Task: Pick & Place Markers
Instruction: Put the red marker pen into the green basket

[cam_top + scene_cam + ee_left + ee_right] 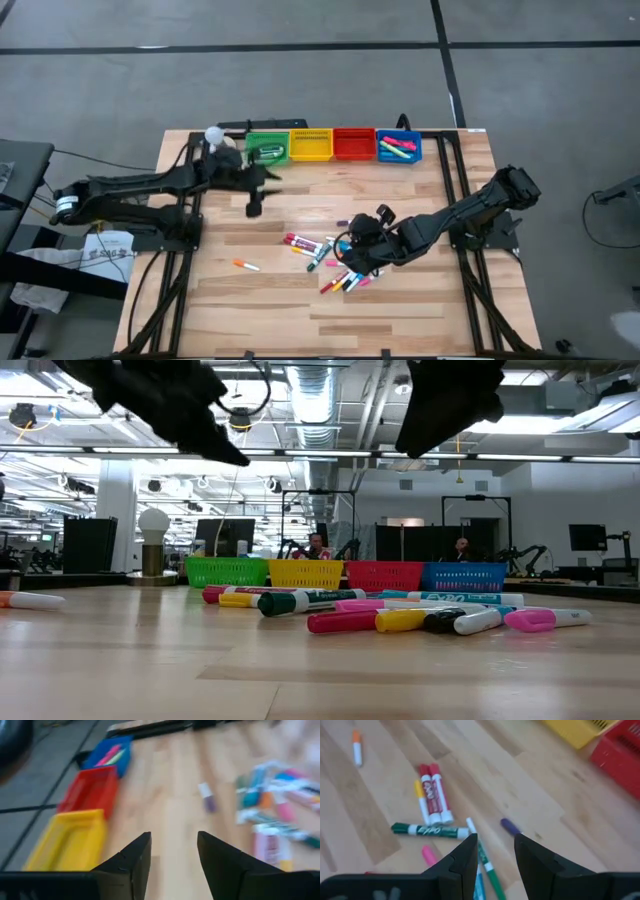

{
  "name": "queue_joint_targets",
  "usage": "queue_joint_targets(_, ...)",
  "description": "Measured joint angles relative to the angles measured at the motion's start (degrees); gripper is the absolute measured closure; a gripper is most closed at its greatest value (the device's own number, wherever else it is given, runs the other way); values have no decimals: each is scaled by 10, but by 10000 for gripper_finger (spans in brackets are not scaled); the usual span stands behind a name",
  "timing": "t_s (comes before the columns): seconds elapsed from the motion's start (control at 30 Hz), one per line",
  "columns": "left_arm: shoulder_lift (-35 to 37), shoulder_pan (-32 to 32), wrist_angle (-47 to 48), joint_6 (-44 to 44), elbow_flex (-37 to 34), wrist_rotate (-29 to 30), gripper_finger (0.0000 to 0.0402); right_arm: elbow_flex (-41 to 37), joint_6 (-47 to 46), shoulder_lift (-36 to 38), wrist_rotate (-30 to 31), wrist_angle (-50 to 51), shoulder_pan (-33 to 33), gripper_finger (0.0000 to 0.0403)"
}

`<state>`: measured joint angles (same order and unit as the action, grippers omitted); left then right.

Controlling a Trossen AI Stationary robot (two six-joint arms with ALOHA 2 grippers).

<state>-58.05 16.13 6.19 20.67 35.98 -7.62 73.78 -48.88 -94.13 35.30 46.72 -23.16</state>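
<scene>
The left gripper [254, 205] hangs empty beside the green bin [265, 148], fingers apart. The right gripper [492, 851], fingers parted, hovers over the markers [320, 255] heaped mid-desk; it should probably straddle a single marker crosswise before closing.

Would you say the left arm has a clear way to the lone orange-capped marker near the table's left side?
Probably yes. The orange-capped marker lies alone on bare wood, apart from the pile, and the left end effector hangs open and empty nearby, with nothing between them. The right end effector is over the pile.
</scene>
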Motion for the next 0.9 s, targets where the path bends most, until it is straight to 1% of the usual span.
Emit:
queue_joint_targets(0.07,0,-42,1,-6,-10,0,246,0,-5,0,-9,0,-1,285)
queue_joint_targets(0.2,-9,-118,3,-6,-32,0,250,0,-3,0,-9,0,-1,285)
queue_joint_targets(0.3,-21,-160,2,-7,-49,0,249,0,-3,0,-9,-1,-1,285)
queue_joint_targets(0.43,-50,-202,-7,-28,-73,1,254,0,-1,0,-9,-4,-1,285)
queue_joint_targets(0.5,-71,-216,-18,-32,-88,7,258,0,-1,0,-8,-5,-1,285)
queue_joint_targets(0.67,-140,-237,-100,-46,-106,12,267,0,-2,0,-7,-7,-1,285)
queue_joint_targets(0.8,-195,-241,-150,-47,-107,20,274,0,-2,0,-6,-9,-1,285)
queue_joint_targets(0.9,-237,-238,-166,-46,-107,33,278,0,-2,0,-6,-15,-1,285)
